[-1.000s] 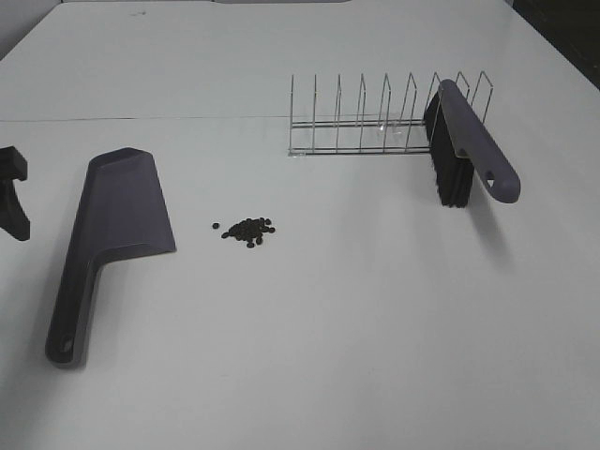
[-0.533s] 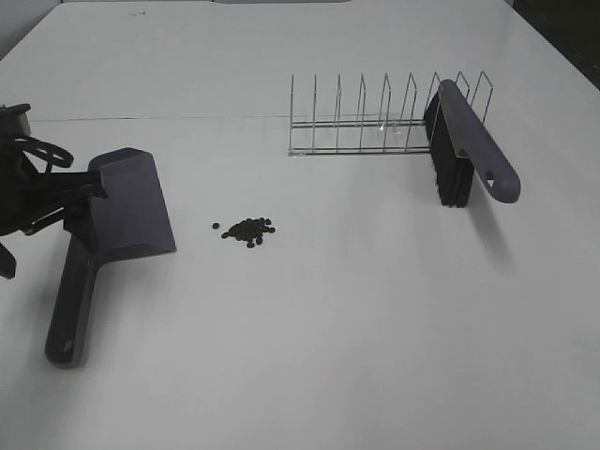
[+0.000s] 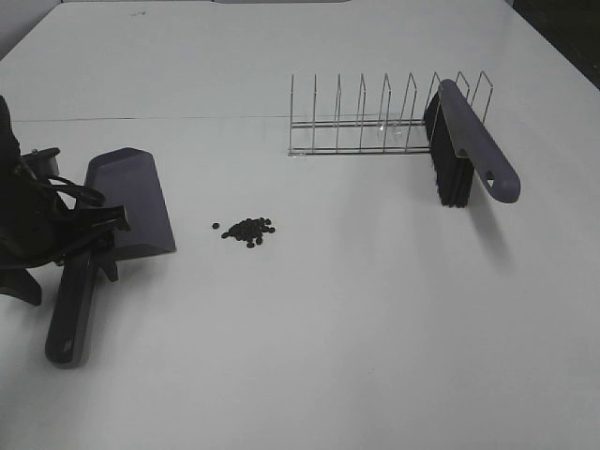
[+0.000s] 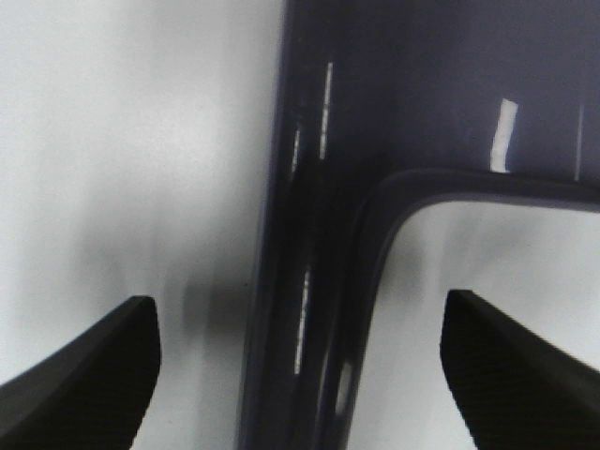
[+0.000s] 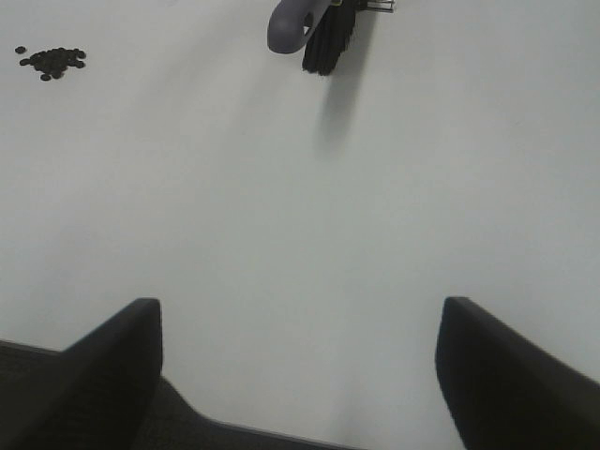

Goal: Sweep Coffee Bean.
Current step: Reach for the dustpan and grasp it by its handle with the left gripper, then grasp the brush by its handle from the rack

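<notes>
The coffee beans [image 3: 248,231] lie in a small dark pile on the white table, right of the grey-purple dustpan [image 3: 131,202]; they also show in the right wrist view [image 5: 52,61]. My left gripper [image 3: 97,246] is open and straddles the dustpan's handle where it meets the pan. In the left wrist view the handle [image 4: 300,281] runs between the two spread fingers [image 4: 84,370], which do not touch it. The grey brush [image 3: 469,150] leans in the wire rack. My right gripper [image 5: 298,319] is open and empty above bare table, out of the exterior view.
The wire rack [image 3: 366,127] stands at the back right with the brush at its right end; the brush also shows in the right wrist view [image 5: 314,23]. The table's far edge runs along the top.
My left arm has come in from the left edge and lowered over the dustpan's handle. The dustpan, beans and brush have not moved.
</notes>
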